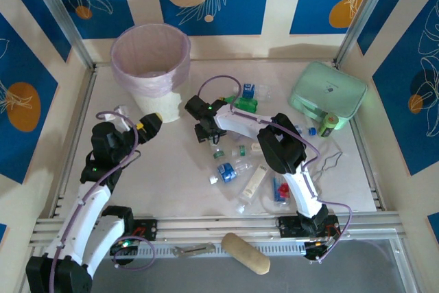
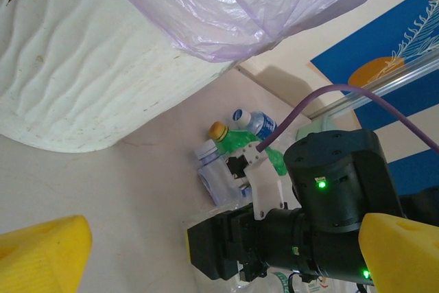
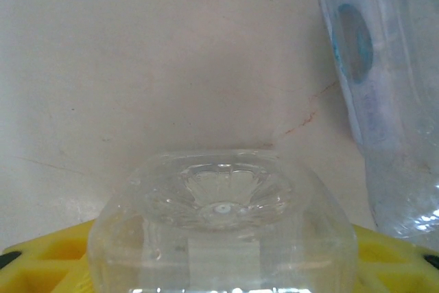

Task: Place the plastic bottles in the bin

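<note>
Bottles (image 1: 240, 166) lie strewn mid-frame on the counter (image 1: 158, 176), below and right of the bin (image 1: 147, 86) at upper left. Right gripper (image 3: 223, 255) reaches low, its jaws clamped on a clear bottle (image 3: 223, 200), likely ready to lift. Left gripper (image 1: 135, 120) hangs beside the bin, jaws wide and empty, probably keeping clear.

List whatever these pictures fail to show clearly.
Bin, top view: the near rim hides its floor; contents unclear.
Right fingers, right wrist view: a clear bottle covers them; grip unclear.
Second bottle, same view: cut off by the right edge, label blurred.
Pile, top view: partly under the right arm.
</note>
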`<act>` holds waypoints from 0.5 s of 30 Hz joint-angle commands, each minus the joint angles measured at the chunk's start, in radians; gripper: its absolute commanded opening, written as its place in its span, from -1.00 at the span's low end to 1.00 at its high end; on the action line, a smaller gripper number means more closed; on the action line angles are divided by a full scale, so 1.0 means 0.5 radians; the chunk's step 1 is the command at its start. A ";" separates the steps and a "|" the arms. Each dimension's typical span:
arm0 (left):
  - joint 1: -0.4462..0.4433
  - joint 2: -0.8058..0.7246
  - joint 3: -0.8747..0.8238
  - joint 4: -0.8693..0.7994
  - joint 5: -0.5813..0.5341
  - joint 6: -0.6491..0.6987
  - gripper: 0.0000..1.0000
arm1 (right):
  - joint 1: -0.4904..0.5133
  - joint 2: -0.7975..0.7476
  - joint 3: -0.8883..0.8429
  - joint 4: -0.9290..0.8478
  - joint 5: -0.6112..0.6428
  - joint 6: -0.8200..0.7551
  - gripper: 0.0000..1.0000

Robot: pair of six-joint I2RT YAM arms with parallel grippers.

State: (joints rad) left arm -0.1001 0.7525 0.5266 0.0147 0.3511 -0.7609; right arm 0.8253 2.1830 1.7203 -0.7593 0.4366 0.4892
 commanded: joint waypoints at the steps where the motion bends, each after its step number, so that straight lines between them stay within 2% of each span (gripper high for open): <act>1: -0.010 0.019 0.063 0.015 0.077 0.029 0.99 | -0.012 -0.089 -0.019 0.068 -0.084 0.008 0.14; 7: -0.113 0.047 0.056 0.112 0.115 0.075 0.99 | -0.089 -0.398 -0.218 0.328 -0.272 0.071 0.08; 10: -0.238 0.090 0.082 0.127 0.074 0.128 0.99 | -0.156 -0.599 -0.375 0.495 -0.377 0.128 0.06; 15: -0.569 0.244 0.180 0.132 -0.090 0.285 0.99 | -0.325 -0.911 -0.684 0.771 -0.597 0.327 0.05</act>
State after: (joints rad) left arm -0.3141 0.8452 0.5640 0.0456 0.3523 -0.6899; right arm 0.6994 1.7947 1.4425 -0.4770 0.2386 0.5743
